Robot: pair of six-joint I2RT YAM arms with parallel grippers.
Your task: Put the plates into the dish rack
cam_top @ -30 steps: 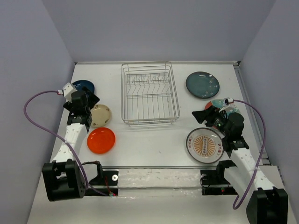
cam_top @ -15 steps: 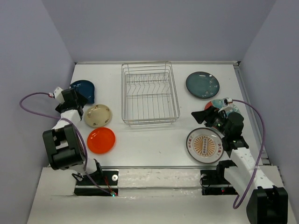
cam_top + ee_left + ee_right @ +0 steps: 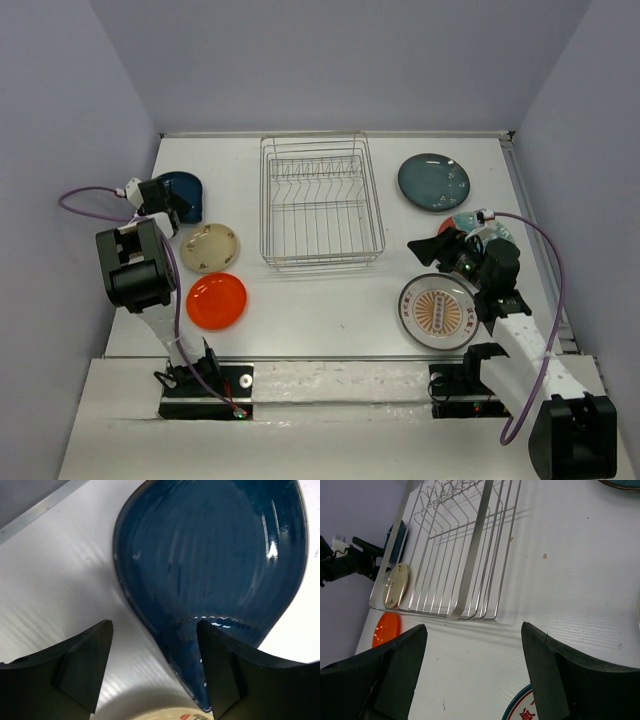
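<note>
The dark blue plate (image 3: pixel 187 187) lies at the far left. My left gripper (image 3: pixel 176 203) is open low over its near rim; in the left wrist view (image 3: pixel 155 665) one finger hangs over the plate (image 3: pixel 210 565) and the other over bare table. The cream plate (image 3: pixel 210 247) and the glossy orange plate (image 3: pixel 216 300) lie nearer. The dish rack (image 3: pixel 320 205) stands at the centre back with no plates in it. The teal-grey plate (image 3: pixel 433 182) lies far right. My right gripper (image 3: pixel 428 250) is open and empty above the table, beside the sunburst plate (image 3: pixel 437 312). The red plate (image 3: pixel 468 224) is mostly hidden under the right wrist.
Grey walls close in the table on the left, back and right. The right wrist view shows the rack (image 3: pixel 455 555), the cream plate (image 3: pixel 395 585), the orange plate (image 3: pixel 385 629) and the sunburst plate's rim (image 3: pixel 520 712). The left arm's cable (image 3: pixel 85 195) loops at the left wall.
My left arm has lowered its gripper to the near rim of the dark blue plate. The right arm has barely moved.
</note>
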